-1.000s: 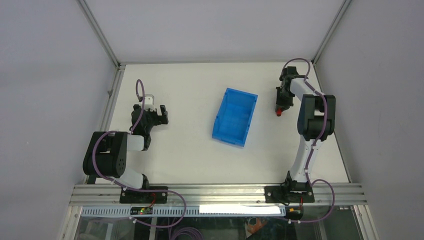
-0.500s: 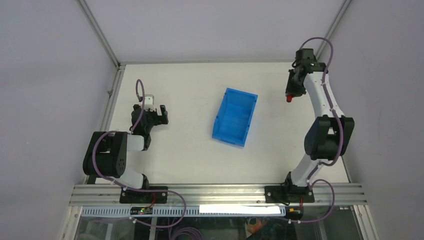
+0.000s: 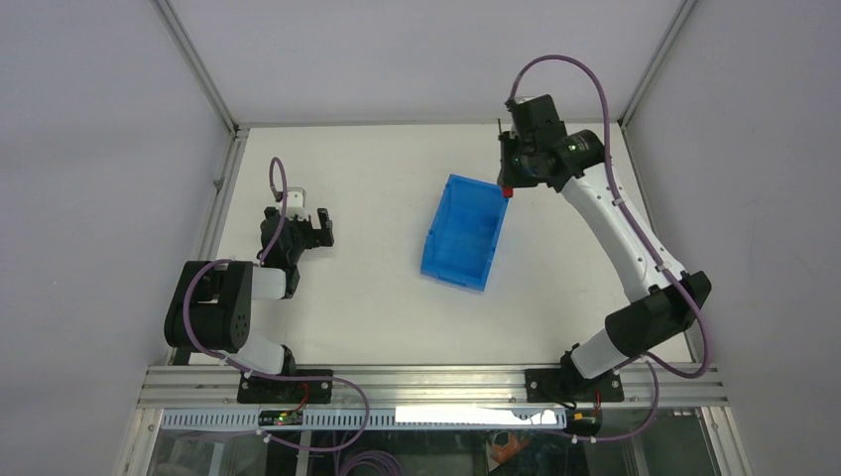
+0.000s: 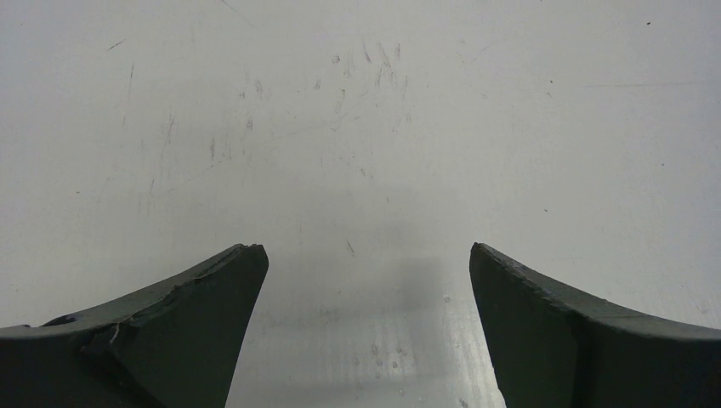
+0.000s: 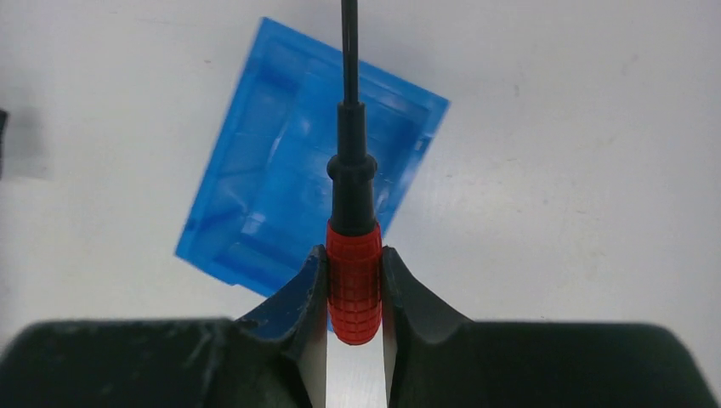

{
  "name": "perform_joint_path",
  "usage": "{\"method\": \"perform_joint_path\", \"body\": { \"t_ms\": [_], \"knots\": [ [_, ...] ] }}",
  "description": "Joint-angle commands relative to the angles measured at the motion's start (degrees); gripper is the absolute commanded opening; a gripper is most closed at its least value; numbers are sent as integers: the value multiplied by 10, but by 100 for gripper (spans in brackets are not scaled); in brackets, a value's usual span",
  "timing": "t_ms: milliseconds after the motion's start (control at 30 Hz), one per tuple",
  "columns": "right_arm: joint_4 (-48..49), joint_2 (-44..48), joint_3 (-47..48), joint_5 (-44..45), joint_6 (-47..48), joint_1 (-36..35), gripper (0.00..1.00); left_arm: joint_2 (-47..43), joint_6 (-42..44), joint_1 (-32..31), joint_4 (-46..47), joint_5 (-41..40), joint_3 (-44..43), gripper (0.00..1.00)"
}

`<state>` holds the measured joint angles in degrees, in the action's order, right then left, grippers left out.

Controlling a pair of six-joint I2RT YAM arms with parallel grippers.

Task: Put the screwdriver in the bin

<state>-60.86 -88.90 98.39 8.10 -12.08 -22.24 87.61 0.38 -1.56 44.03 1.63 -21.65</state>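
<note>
Right wrist – screwdriver [image 5: 349, 174] handle pinched in right tool [image 5: 352, 255], bin [image 5: 263, 170] beyond.

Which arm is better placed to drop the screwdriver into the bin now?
Right. The right pincer is shut on the screwdriver, by the bin's far right corner. The left pincer is open, holds nothing, and sits well off to the bin's left.

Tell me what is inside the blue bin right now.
Nothing shows in the bin: its floor looks bare. The screwdriver, clamped in the right hand, hangs over it, not in it. In the right wrist view, shaft and hand cover a strip and the near corner.
</note>
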Motion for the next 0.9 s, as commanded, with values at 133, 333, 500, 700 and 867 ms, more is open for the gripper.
{"method": "perform_joint_path", "body": {
  "t_ms": [133,333,500,700,867],
  "knots": [
    [103,34,-60,80,-82,-126,9,-12,-11,-6,21,5,-2,99],
    [158,0,-140,137,-124,-178,13,-12,-11,-6,21,5,-2,99],
    [200,-54,-192,137,-157,-197,18,-12,-11,-6,21,5,-2,99],
    [218,-148,-211,139,-208,-202,22,-13,-11,-6,21,5,-3,99],
    [222,-190,-208,135,-225,-203,32,-12,-11,-6,21,5,-2,99]
  ]
}}
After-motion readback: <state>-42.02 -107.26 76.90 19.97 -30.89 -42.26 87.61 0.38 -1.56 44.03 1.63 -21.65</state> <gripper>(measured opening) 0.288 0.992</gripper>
